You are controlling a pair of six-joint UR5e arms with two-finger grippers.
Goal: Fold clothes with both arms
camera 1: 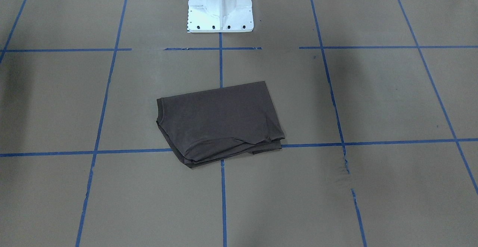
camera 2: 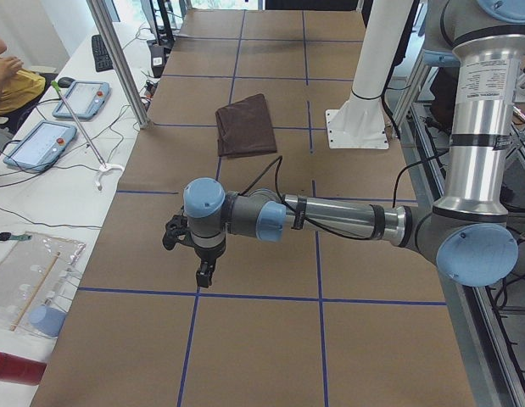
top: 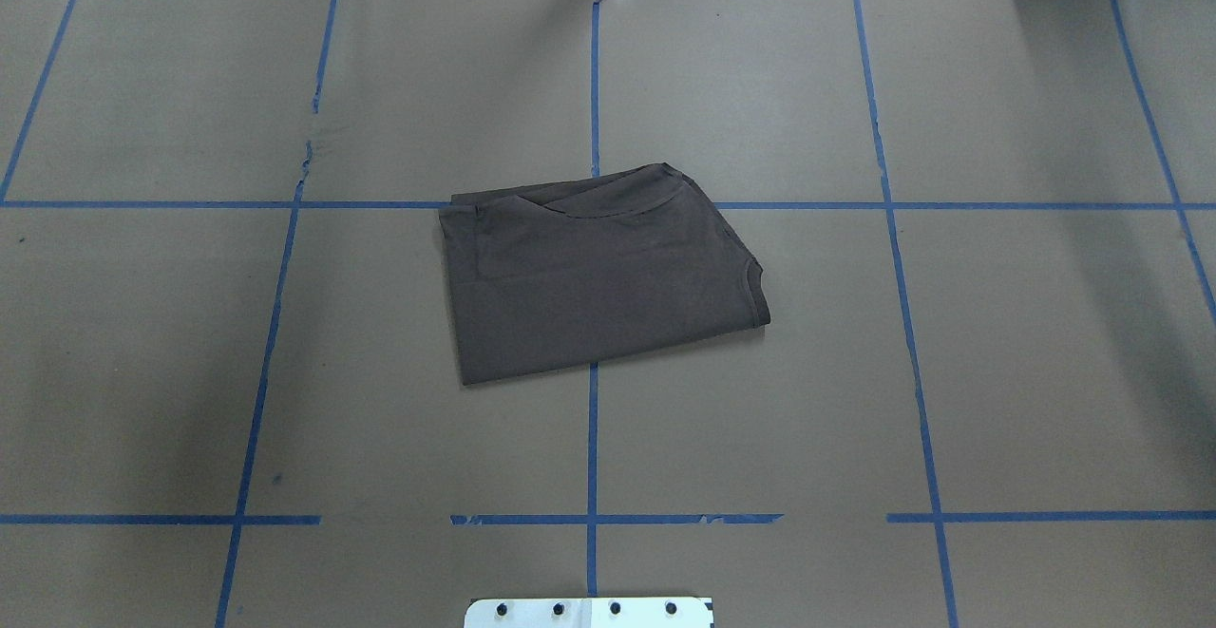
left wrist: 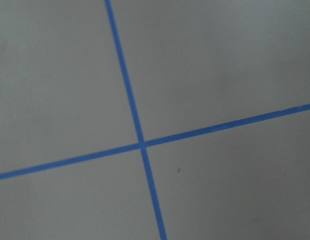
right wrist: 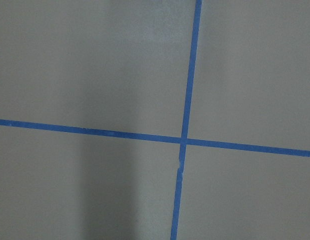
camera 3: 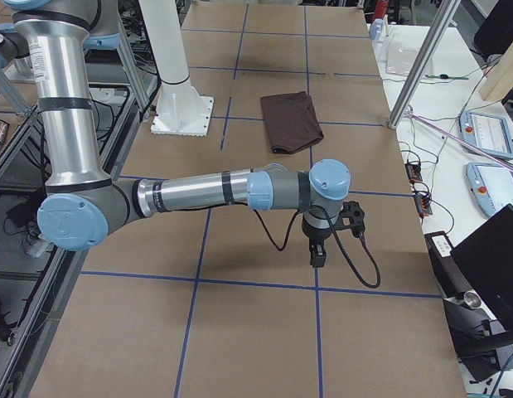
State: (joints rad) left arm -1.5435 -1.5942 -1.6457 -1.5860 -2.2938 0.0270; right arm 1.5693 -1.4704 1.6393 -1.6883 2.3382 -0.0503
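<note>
The T-shirt (top: 598, 272) is judged fully folded, untouched by the left gripper (camera 2: 204, 276) and right gripper (camera 3: 317, 256), whose spread cannot be told.

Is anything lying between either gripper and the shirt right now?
Nothing visible does. Only the table with its blue tape lines lies between the left gripper and the T-shirt, likewise for the right gripper.
</note>
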